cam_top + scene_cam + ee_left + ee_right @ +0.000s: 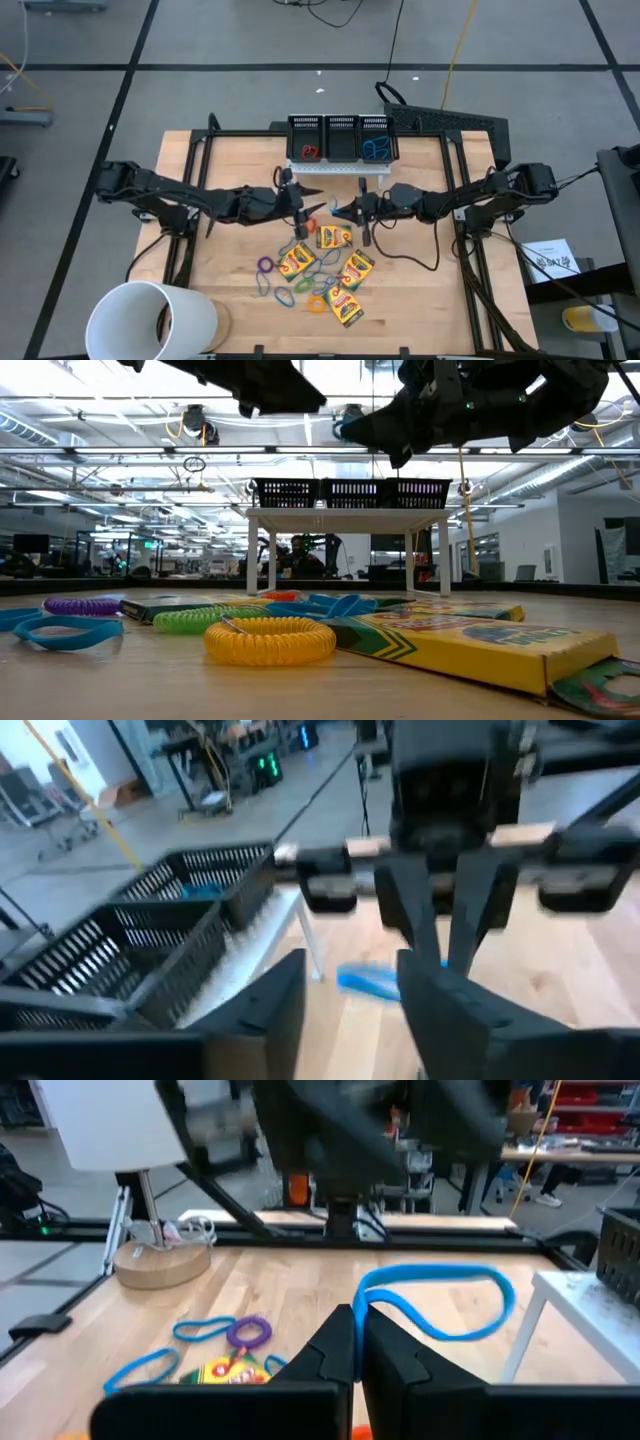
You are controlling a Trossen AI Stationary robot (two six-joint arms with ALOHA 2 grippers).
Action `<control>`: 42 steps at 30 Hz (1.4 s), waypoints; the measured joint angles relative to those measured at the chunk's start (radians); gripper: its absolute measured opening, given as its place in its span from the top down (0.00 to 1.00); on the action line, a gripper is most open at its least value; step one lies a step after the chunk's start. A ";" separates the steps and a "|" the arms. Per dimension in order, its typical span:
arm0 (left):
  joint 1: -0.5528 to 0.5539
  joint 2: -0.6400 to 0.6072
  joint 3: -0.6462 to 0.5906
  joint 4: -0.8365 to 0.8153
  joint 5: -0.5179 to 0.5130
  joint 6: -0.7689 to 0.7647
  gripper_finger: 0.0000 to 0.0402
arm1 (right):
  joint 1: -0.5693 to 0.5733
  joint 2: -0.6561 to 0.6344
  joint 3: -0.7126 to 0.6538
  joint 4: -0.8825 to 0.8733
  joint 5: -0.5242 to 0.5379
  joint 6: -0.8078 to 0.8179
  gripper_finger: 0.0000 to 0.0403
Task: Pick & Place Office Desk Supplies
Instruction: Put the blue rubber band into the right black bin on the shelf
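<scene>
While both arms meet over the middle of the table [200, 160] in the high view, the left gripper [308, 212] and the right gripper [345, 210] point tip to tip just in front of the white rack carrying three black mesh bins [340, 138]; crayon boxes [334, 237] and coloured rubber bands [265, 265] lie scattered nearer the front edge, with a large white cup [150, 320] at the front left corner. From the low view, a yellow band [270, 640] and a crayon box [470, 645] lie flat in the foreground, both arms raised clear above them. Looking through the left wrist view, that arm's fingers [270, 1010] stand apart and empty, facing the other gripper and a blue blur beneath it. The right wrist view settles matters: its fingers [335, 1355] are pinched together on a blue rubber band [440, 1305], which loops free in the air. This looks like a handover just completed, so the right arm should, I judge, carry the loop level over a bin, keeping it clear of the rack edge, and release only once above the mesh.
</scene>
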 joint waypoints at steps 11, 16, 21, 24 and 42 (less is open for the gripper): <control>0.031 -0.119 0.001 -0.109 0.002 -0.026 0.45 | -0.085 -0.203 -0.002 -0.244 0.081 -0.010 1.00; 0.070 -0.125 0.001 -0.157 -0.047 -0.129 0.44 | -0.173 -0.302 -0.002 -0.343 0.087 -0.013 1.00; 0.094 -0.113 0.001 -0.173 -0.057 -0.202 0.44 | -0.280 -0.381 -0.002 -0.425 0.141 -0.023 1.00; 0.094 -0.114 0.001 -0.166 -0.057 -0.219 0.44 | -0.349 -0.407 -0.002 -0.464 0.158 -0.008 1.00; 0.094 -0.114 0.001 -0.168 -0.055 -0.219 0.44 | -0.514 -0.410 -0.001 -0.561 0.155 0.053 0.91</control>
